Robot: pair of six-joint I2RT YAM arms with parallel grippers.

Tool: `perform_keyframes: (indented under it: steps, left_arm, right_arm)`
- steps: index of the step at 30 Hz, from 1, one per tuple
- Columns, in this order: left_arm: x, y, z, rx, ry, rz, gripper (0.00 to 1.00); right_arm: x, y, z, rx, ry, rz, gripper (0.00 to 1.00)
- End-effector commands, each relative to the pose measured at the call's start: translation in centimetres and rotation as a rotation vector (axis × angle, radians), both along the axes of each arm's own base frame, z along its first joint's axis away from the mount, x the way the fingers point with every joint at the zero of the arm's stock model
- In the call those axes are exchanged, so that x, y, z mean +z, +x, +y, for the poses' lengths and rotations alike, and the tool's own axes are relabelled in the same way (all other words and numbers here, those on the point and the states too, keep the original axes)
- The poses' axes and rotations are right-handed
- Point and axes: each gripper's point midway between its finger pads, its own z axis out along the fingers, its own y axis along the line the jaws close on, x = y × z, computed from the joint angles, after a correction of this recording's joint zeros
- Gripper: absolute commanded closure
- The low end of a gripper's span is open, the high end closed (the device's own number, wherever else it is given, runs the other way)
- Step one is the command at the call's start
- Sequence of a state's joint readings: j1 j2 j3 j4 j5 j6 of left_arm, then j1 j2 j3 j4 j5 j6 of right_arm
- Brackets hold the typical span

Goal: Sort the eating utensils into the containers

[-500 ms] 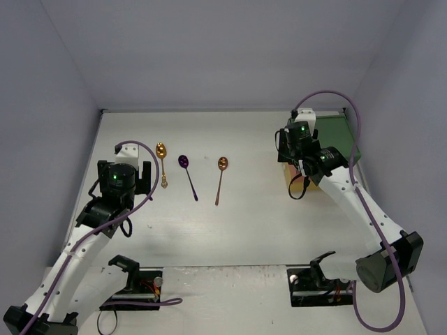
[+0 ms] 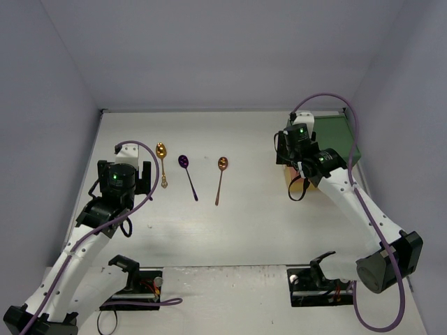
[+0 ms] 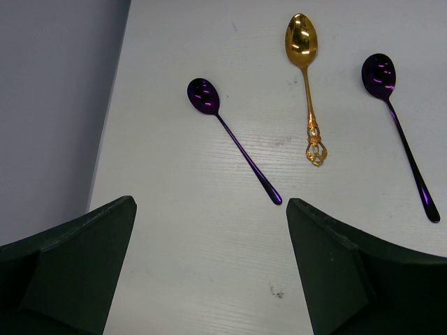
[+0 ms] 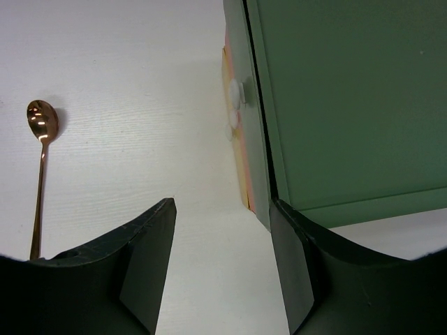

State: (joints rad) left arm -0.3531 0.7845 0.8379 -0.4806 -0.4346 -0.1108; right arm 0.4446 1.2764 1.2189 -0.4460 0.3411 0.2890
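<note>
Three spoons lie side by side on the white table: a gold spoon (image 2: 162, 160), a purple spoon (image 2: 187, 174) and a copper spoon (image 2: 221, 178). The left wrist view shows the gold spoon (image 3: 305, 77), that purple spoon (image 3: 399, 129) and a second purple spoon (image 3: 230, 139) left of them. My left gripper (image 3: 209, 202) (image 2: 133, 166) is open and empty, well above the table. The container block (image 2: 336, 138), green on top, stands at the far right. My right gripper (image 4: 222, 202) (image 2: 286, 152) is open and empty at its front face (image 4: 241, 139), which carries white knobs.
Grey walls close in the table on the left, back and right. The copper spoon (image 4: 39, 153) lies left of my right gripper. Both arm bases and their cables sit at the near edge.
My right gripper has barely moved. The left arm and the spoons have not moved.
</note>
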Motion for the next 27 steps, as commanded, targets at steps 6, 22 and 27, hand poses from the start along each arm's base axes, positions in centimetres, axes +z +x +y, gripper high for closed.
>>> perform_keyframes:
  steps: [6, 22, 27]
  left_arm:
    - [1.3, 0.8, -0.2, -0.001, -0.012, -0.053, 0.13]
    - [1.2, 0.9, -0.2, -0.001, -0.009, -0.048, 0.13]
    - [1.2, 0.9, -0.2, -0.003, -0.008, -0.048, 0.13]
  right_arm:
    - [0.0, -0.3, 0.4, 0.013, 0.038, 0.006, 0.48]
    - [1.9, -0.2, 2.7, 0.17, 0.079, -0.008, 0.76]
    - [3.3, 0.1, 2.3, 0.163, 0.059, -0.047, 0.74]
